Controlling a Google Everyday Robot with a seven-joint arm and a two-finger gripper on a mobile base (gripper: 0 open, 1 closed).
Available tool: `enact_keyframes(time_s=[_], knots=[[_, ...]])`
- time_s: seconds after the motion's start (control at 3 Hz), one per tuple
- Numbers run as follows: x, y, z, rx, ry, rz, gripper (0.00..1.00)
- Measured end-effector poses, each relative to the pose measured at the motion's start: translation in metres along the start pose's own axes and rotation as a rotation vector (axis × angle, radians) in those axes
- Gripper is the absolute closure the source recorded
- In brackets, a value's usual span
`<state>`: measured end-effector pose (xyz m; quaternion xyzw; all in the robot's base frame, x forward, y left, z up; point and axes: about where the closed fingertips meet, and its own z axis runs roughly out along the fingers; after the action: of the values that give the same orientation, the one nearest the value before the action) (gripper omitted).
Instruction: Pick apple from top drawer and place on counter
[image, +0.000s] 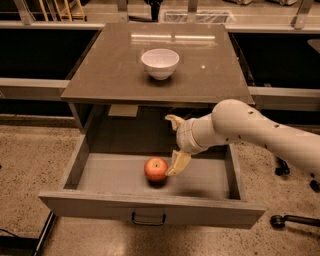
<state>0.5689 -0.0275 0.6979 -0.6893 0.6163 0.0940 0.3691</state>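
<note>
**Gripper spread wide beside the apple**

The white arm (260, 132) comes in from the right of the apple (156, 169), its forearm sloping down toward it. The gripper (170, 146) sits just right of and above the apple, with its fingers spread far apart. The lower finger (179, 163) hangs just beside the apple's right side, and the upper finger (175, 121) is well above it.

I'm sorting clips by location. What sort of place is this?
Probably an office or lab test area: speckled hard floor, chair casters, a freestanding counter. The gripper hangs open in the top drawer beside the apple.
</note>
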Motion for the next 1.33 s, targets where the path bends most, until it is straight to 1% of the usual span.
enact_keyframes(time_s=[0.33,0.67,1.0,1.33], knots=[[0.002,0.006,0.01,-0.059,-0.029,0.033,0.0],[0.011,0.044,0.043,-0.2,-0.117,0.102,0.0],[0.022,0.066,0.058,-0.261,-0.123,0.15,0.0],[0.022,0.066,0.058,-0.262,-0.123,0.15,0.19]])
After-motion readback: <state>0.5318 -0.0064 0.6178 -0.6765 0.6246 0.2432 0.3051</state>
